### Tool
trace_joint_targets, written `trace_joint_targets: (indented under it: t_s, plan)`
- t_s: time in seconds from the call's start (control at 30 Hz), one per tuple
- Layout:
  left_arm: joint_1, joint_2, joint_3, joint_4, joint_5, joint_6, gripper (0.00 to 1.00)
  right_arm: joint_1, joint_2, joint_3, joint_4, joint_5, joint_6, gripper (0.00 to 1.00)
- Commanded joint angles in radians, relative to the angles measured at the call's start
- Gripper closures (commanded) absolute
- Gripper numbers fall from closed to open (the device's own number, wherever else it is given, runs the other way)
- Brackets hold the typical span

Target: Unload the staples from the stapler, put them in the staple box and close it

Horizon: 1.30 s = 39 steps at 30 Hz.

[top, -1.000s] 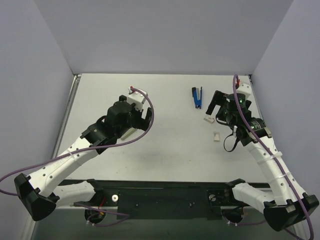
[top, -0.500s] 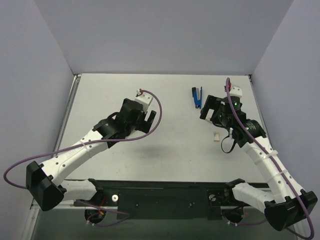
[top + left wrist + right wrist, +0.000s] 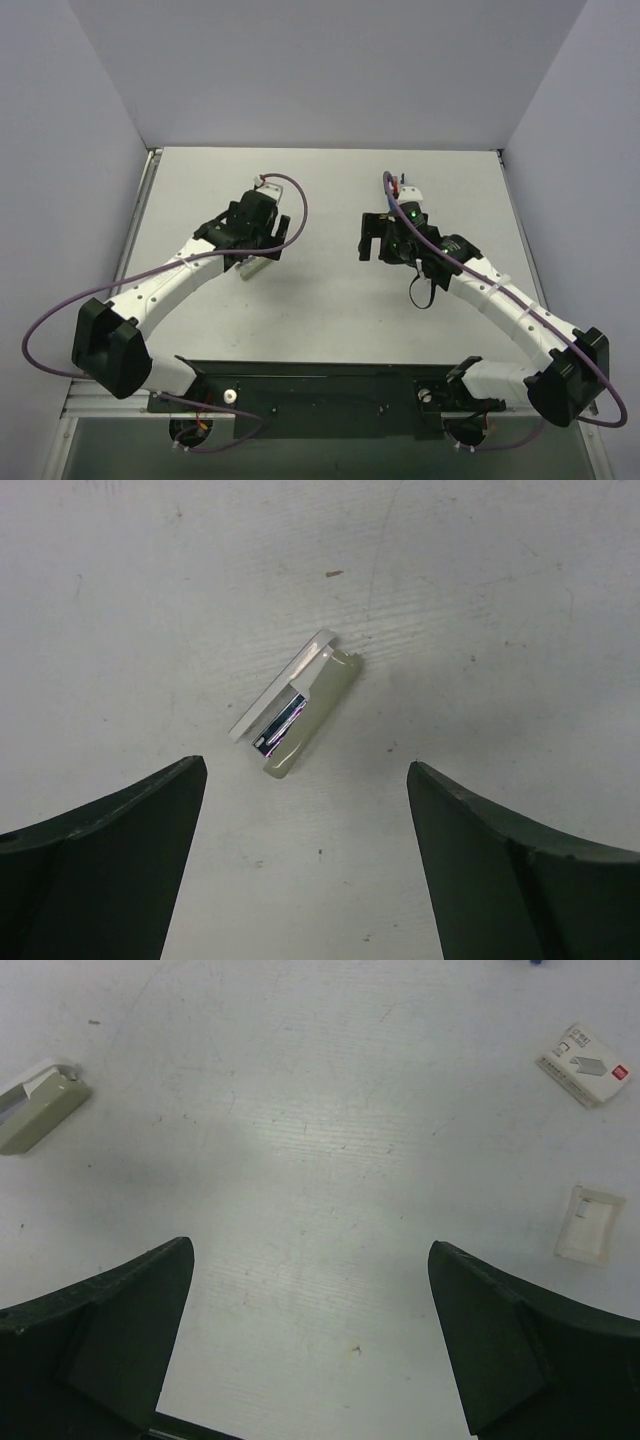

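Since the earlier frame I see the right arm swung inward. The right hand (image 3: pixel 310 1250) has left the right side of the desk (image 3: pixel 330 290) and now hangs near its centre, while the left hand (image 3: pixel 305 780) is over the stapler (image 3: pixel 300 705).

- Desk: flat, matte white, lightly scuffed.
- Hands: both have dark moulded fingers spread wide apart, gripping nothing.
- Stapler: short and rounded, with a pale beige plastic body. A white cover is lifted along one side, exposing a bright metal strip. It lies diagonally just ahead of the left fingertips, in line with the gap between them, touching neither.
- Box (image 3: pixel 585 1063): white printed card, lying to the right of the right hand.
- Tray (image 3: pixel 590 1225): small, pale, rectangular, near the box.
- Mark (image 3: pixel 333 574): a tiny dark sliver on the bare desk beyond the stapler, well clear of both hands.
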Motion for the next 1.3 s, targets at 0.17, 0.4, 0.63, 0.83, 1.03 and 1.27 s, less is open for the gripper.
trace_joint_targets:
  t_s: [0.17, 0.4, 0.63, 0.83, 1.03, 1.27]
  plan:
    - [0.08, 0.145, 0.018, -0.012, 0.011, -0.028, 0.19, 0.052, 0.026, -0.048, 0.081, -0.023, 0.026, 0.03]
    - [0.143, 0.237, 0.035, -0.026, 0.004, -0.019, 0.39, 0.062, 0.031, -0.082, 0.116, -0.071, 0.033, 0.03]
    - [0.182, 0.299, 0.051, -0.021, 0.008, -0.004, 0.49, 0.065, 0.005, -0.102, 0.147, -0.066, 0.019, 0.03]
    - [0.242, 0.336, 0.076, -0.023, 0.014, -0.028, 0.57, 0.066, -0.014, -0.119, 0.165, -0.085, 0.026, 0.03]
    - [0.283, 0.372, 0.097, -0.021, 0.008, -0.051, 0.66, 0.065, -0.018, -0.134, 0.17, -0.091, 0.027, 0.03]
    - [0.283, 0.446, 0.117, -0.052, 0.024, -0.048, 0.78, 0.065, -0.021, -0.128, 0.17, -0.097, 0.026, 0.03]
